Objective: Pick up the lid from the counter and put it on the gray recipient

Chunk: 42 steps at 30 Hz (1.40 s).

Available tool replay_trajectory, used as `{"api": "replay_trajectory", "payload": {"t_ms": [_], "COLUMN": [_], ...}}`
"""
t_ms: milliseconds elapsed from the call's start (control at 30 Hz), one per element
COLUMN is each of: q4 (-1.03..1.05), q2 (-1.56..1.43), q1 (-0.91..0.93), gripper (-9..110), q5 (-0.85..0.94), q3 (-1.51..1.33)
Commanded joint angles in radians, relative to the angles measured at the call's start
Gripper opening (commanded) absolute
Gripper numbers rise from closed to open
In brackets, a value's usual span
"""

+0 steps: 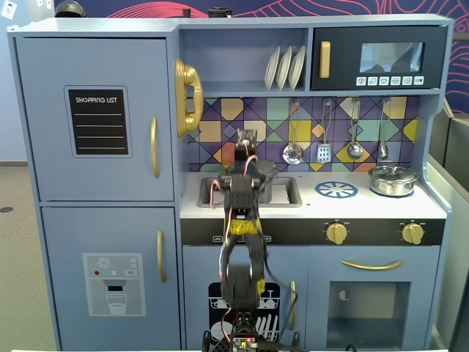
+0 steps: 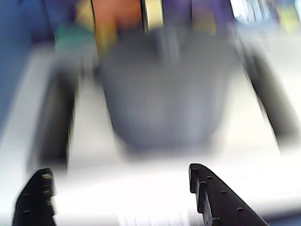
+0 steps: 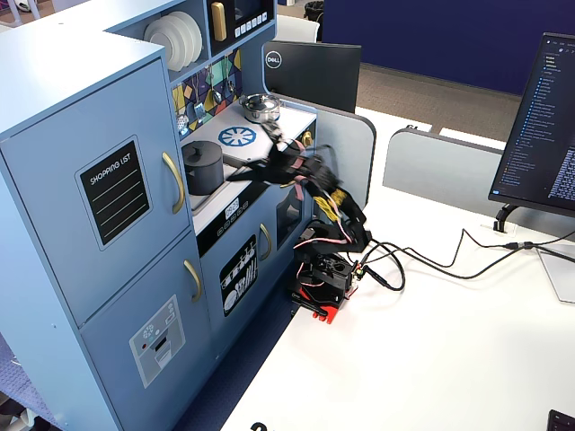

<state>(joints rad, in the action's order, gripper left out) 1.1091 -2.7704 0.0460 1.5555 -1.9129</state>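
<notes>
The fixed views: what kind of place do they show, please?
Probably an office or lab with a toy play kitchen set beside a white desk. A computer monitor and the small robot arm support this.

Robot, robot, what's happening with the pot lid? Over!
Gripper open, empty, facing gray pot in the sink. Lid looks already on pot; wrist view too blurred to confirm. Nothing in the way.

In the wrist view the whole scene ahead of the gripper (image 2: 122,188) is smeared by motion; the gray recipient (image 2: 164,94) beyond its fingertips (image 2: 200,176) shows only as a dark blur, its rim and any lid impossible to make out. Both fingers are cut off by the bottom edge. In a fixed view the arm (image 1: 242,213) hides most of the recipient behind the gripper.
</notes>
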Motion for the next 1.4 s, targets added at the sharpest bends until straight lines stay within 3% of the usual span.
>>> {"api": "replay_trajectory", "payload": {"t_ms": [0, 167, 267, 333, 467, 633, 1000, 1367], "q4": [0.207, 0.333, 0.229, 0.141, 0.058, 0.097, 0.405, 0.420], "q2": [-0.121, -0.121, -0.127, -0.150, -0.202, -0.267, -0.408, -0.408], "q1": [-0.023, -0.058, -0.066, -0.066, -0.081, -0.055, -0.064, -0.064], "gripper": [20, 9, 3, 0, 0, 0, 0, 2], "q5": [-0.003, 0.041, -0.057, -0.031, -0.080, -0.077, -0.135, -0.046], "q3": [-0.040, -0.276, -0.506, -0.676, -0.897, -1.065, -1.089, -1.089]}}
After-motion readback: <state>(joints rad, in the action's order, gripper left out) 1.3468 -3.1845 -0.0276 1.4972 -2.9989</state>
